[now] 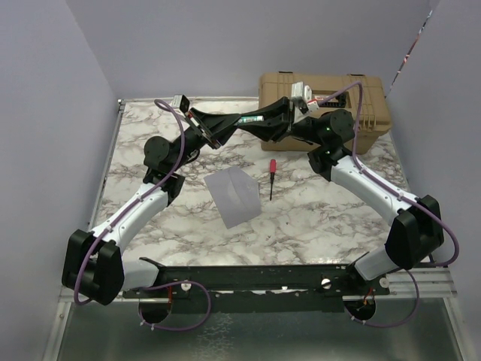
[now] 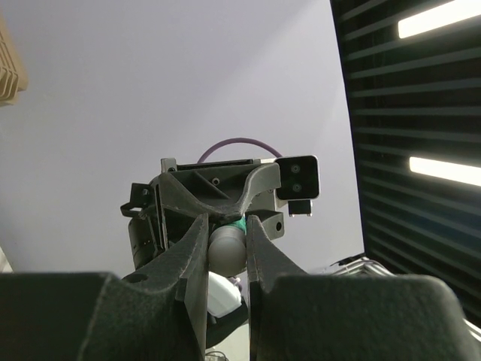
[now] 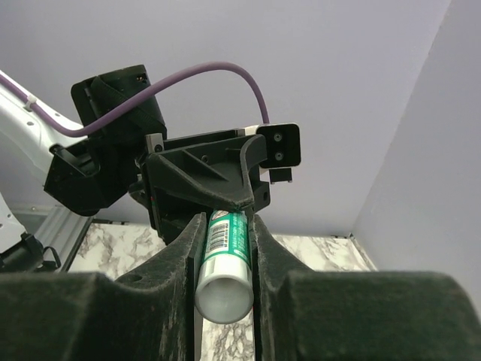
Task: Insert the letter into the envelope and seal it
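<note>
Left pincer (image 2: 228, 227) and right pincer (image 3: 225, 226) each clench one end of the glue stick (image 3: 224, 265), held at 12 o'clock from the grey envelope (image 1: 234, 194), which lies on the tabletop (image 1: 316, 218). The letter is unseen. Uncapping likely goes best pulling straight along the stick.

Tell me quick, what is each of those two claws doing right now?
Left gripper: closed on one end of the glue stick.
Right gripper: closed around the same glue stick, on its green-labelled part.
</note>
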Controlling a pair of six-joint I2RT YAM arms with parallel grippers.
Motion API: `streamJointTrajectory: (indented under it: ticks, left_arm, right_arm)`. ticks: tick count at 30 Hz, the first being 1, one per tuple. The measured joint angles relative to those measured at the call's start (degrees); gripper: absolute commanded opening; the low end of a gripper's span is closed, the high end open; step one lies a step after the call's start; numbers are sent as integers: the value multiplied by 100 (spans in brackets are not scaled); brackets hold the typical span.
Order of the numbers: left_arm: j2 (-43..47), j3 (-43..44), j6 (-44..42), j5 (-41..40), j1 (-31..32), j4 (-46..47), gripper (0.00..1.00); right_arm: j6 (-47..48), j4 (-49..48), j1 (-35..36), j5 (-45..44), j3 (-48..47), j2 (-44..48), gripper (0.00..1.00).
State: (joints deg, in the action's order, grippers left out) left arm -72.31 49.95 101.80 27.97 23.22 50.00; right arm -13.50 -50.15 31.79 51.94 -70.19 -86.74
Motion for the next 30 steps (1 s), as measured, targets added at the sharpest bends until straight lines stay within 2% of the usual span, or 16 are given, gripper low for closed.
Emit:
streamJointTrajectory:
  ticks: [4, 6, 11, 13, 19, 26, 30]
  left_arm:
    - [44, -28, 2, -11, -2, -2, 2]
    - [61, -37, 11, -22, -11, -2, 18]
    - [107, -101, 22, -57, -24, -11, 71]
    - [173, -173, -13, -72, -24, -7, 82]
    - [525, -380, -221, -238, -22, -83, 93]
    - [796, -494, -614, -317, -22, -439, 95]
    - [999, -551, -1119, -345, -24, -1115, 95]
  right_arm:
    - [42, 4, 26, -81, -4, 0, 2]
    - [50, 9, 46, -129, -4, 0, 0]
    - [90, 103, 92, -313, -2, 7, 0]
    - [118, 199, 111, -481, -2, 15, 0]
    - [149, 367, 116, -1141, 96, 138, 0]
    - [2, 691, 116, -1827, 83, 190, 0]
    - [-197, 1276, 116, -2319, -118, 190, 0]
